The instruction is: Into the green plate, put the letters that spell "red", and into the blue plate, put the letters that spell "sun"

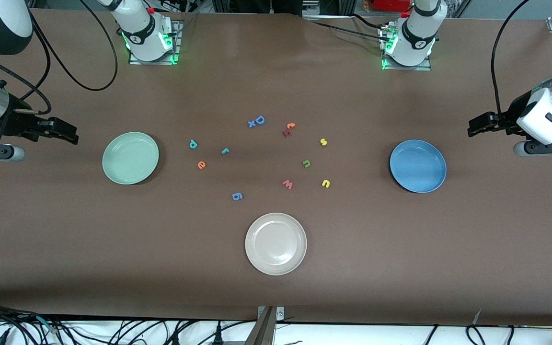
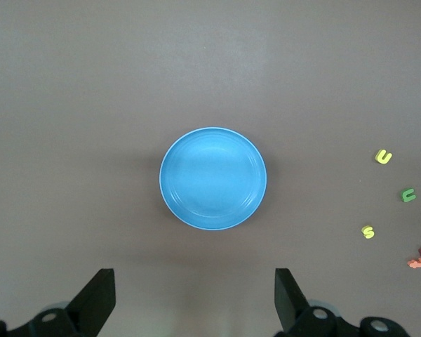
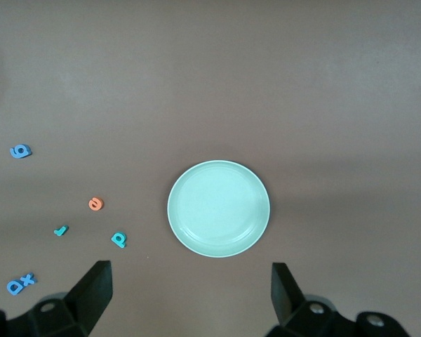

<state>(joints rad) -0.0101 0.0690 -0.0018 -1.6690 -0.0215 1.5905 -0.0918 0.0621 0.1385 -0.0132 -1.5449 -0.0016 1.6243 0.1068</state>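
Jaws wide, both grippers at table ends.

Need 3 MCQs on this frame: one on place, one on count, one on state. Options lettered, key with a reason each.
1. Which letter lies nearest the blue plate?
A. orange "e"
B. yellow "u"
C. blue "g"

2. How many plates are on the table?
A. two
B. three
C. four

3. What is in the green plate now?
A. nothing
B. the teal "r"
C. three letters

Key:
1 B: the yellow "u" sits closest to the blue plate's rim, toward the left arm's end; the "g" and the orange "e" lie farther toward the right arm's end.
2 B: green, blue and a beige-white plate.
3 A: the right wrist view shows the green plate bare, with the teal "r" on the table.
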